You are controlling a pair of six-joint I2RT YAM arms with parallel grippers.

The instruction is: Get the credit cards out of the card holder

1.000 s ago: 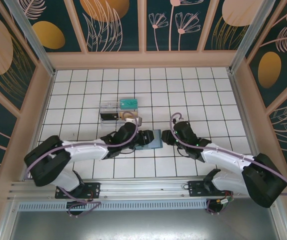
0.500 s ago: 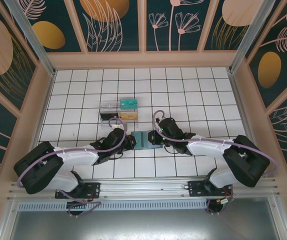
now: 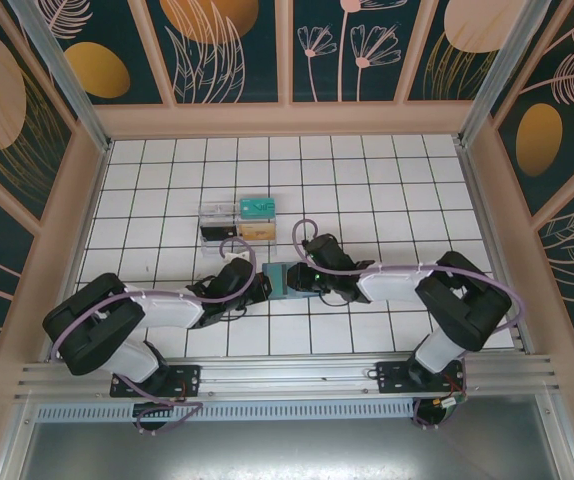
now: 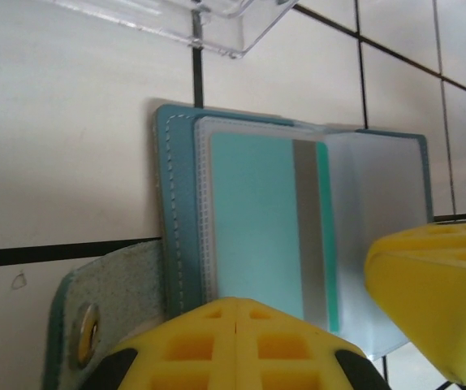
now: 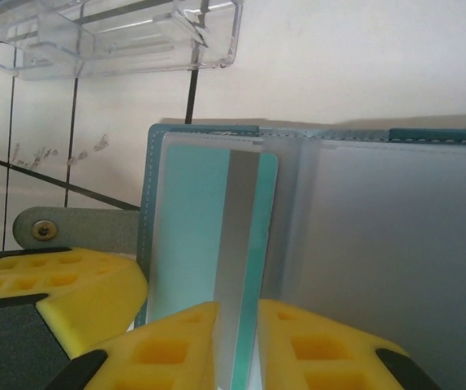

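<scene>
Now: right fingers [image 5: 314, 345] part over teal striped card [image 5: 204, 268] in open card holder [image 5: 395, 268].

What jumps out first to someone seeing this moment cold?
A teal card with a grey stripe sits in the open card holder at the floor's middle. Yellow right fingers stand apart over its near edge, left fingers shut beside them; a clear box stands just behind.

Bright, even light from above—shadows are soft and short. In the wrist views the nearest yellow pads [image 5: 168, 345] blur slightly.
</scene>
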